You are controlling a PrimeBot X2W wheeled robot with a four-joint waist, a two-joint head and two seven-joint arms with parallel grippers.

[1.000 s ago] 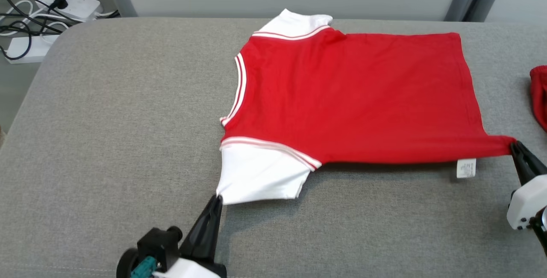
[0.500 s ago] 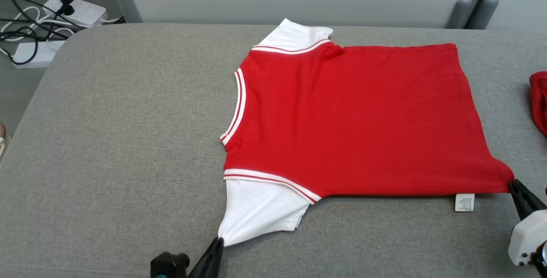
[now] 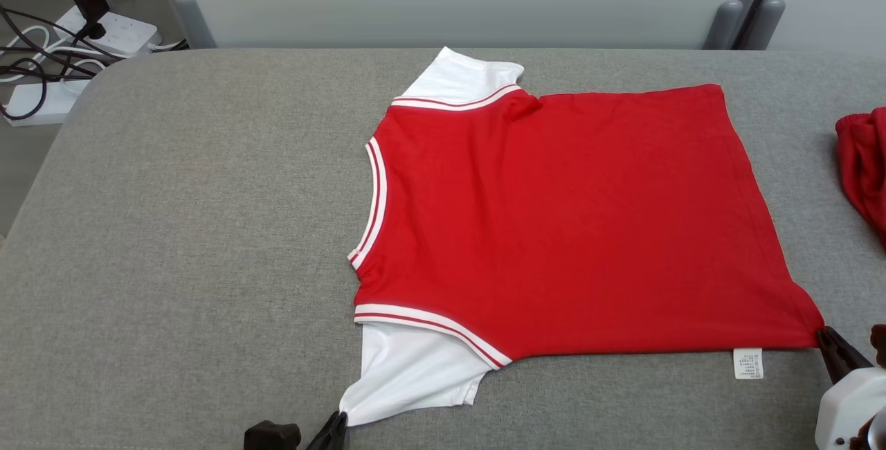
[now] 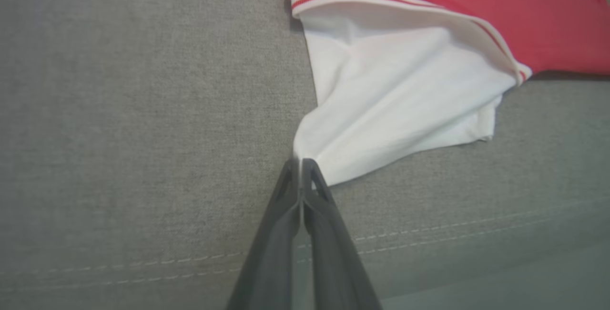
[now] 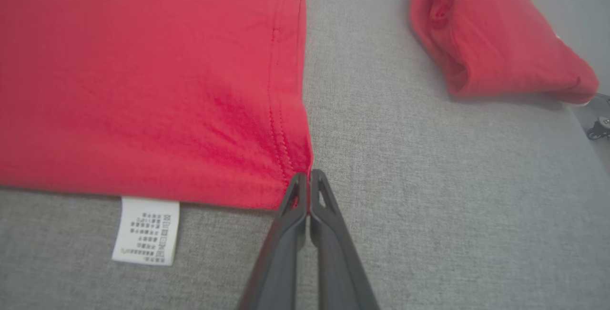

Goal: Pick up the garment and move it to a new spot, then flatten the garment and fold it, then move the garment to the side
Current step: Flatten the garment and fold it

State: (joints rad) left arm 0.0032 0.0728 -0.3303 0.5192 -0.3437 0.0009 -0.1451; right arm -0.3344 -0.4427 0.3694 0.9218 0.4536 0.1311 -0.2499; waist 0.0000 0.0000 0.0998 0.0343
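Left end effector [image 3: 337, 429] sits at the near edge, fingers pressed together, pinching the corner of the near white sleeve [image 3: 415, 381]. The sleeve fabric is pulled to a point at the tips. Right end effector [image 3: 827, 339] is at lower right, fingers also pressed together, pinching the near hem corner of the garment [image 3: 567, 228].

A white care label [image 3: 748, 363] sticks out from the near side edge, just beside the right end effector. The garment is a red tee with white sleeves and striped trim. It lies flat, spread across the middle-right of the grey fabric-covered table [image 3: 194, 242], with the neck towards the left and the hem towards the right. The far white sleeve [image 3: 460, 76] is near the back edge.

A second red cloth [image 3: 865, 166] is bunched at the right edge, apart from the garment. Power strips [image 3: 104, 24] with cables lie on the floor past the far left corner.
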